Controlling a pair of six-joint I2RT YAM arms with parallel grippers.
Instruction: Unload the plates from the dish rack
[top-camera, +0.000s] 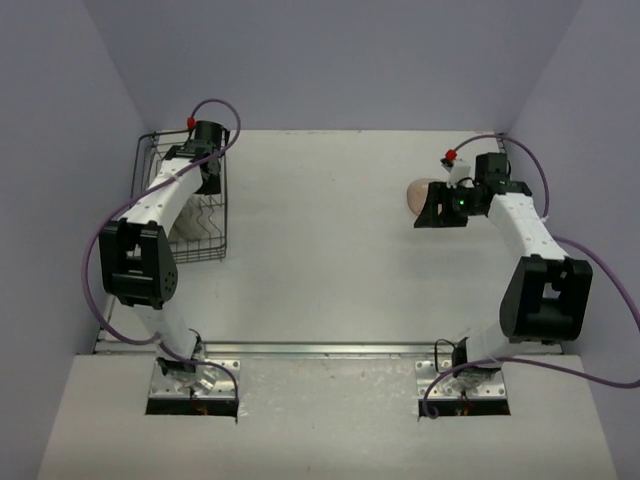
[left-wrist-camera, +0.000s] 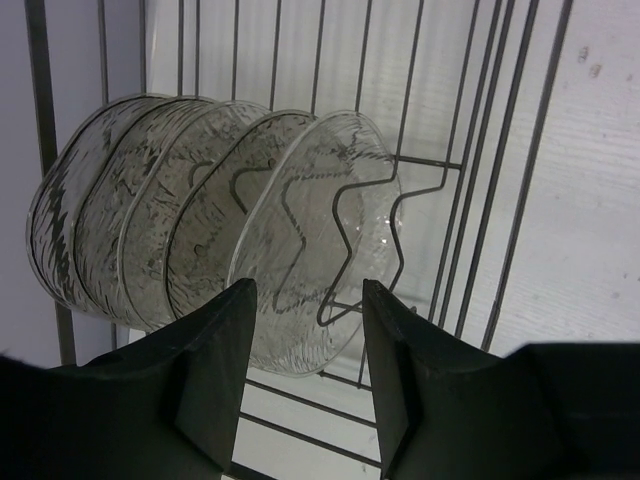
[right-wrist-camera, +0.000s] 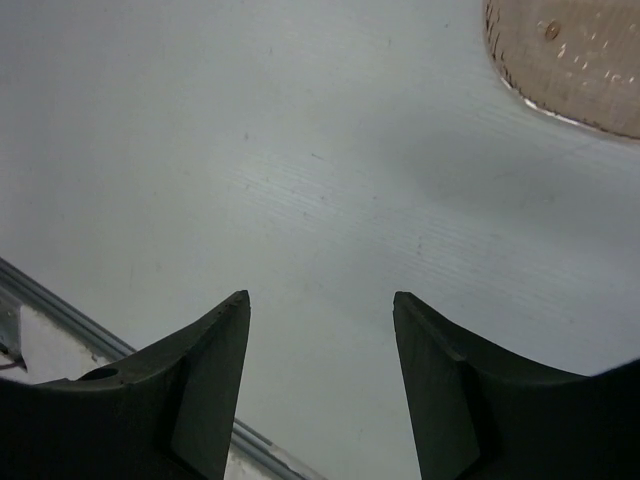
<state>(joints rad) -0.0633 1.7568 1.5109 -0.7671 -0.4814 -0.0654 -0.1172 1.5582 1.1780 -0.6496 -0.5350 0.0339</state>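
Observation:
Several see-through plates (left-wrist-camera: 130, 210) stand on edge in a row inside the black wire dish rack (left-wrist-camera: 520, 150) at the table's far left (top-camera: 150, 150). My left gripper (left-wrist-camera: 308, 285) reaches into the rack (top-camera: 207, 178). Its jaws stand apart, and the lower rim of the nearest see-through plate (left-wrist-camera: 320, 200) shows between the fingertips; I cannot see contact. A pale beige-pink plate (right-wrist-camera: 580, 60) lies flat on the table at the far right (top-camera: 415, 192). My right gripper (right-wrist-camera: 320, 295) hovers open and empty beside it (top-camera: 432, 210), over bare table.
A wavy wire divider (left-wrist-camera: 345, 250) runs in front of the nearest plate. The rack's tall wire sides (left-wrist-camera: 45, 120) stand close around the left gripper. A metal strip (top-camera: 320, 349) runs along the table's near edge. Purple walls enclose the table.

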